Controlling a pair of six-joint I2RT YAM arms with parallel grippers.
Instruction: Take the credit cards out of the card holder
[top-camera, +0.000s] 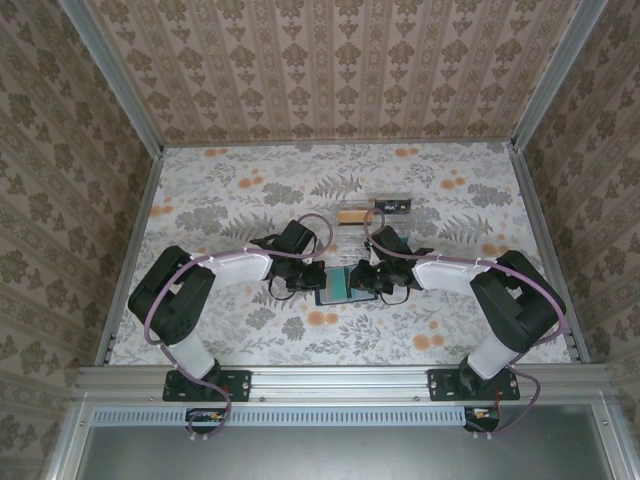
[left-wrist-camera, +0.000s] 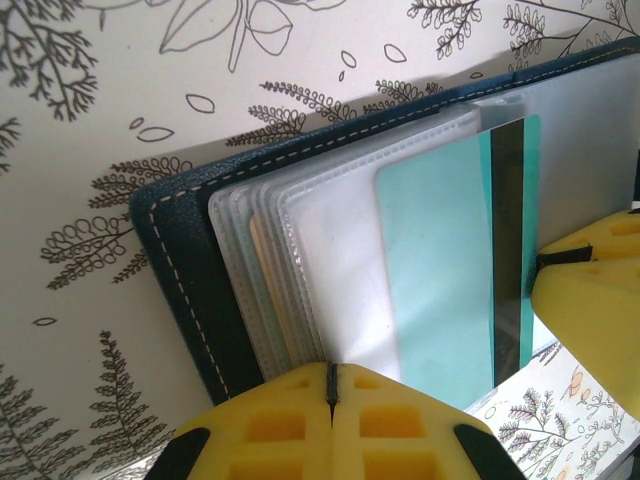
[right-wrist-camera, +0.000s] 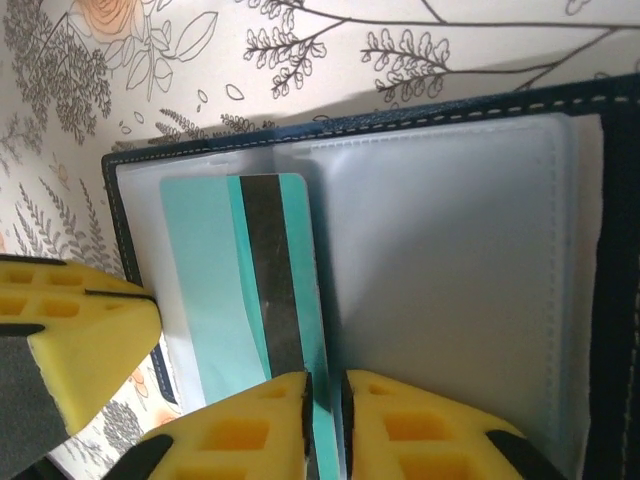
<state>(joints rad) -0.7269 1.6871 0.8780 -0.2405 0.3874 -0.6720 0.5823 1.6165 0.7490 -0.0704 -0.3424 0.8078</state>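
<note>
Card holder (left-wrist-camera: 185, 260) lies open on the tabletop (top-camera: 250, 190) between both arms, left hand (left-wrist-camera: 331, 375) clamped shut on its sleeve edge, right hand (right-wrist-camera: 326, 385) open around the teal card (right-wrist-camera: 215, 270): pull straight along the sleeve, left anchoring, else the holder drags.
</note>
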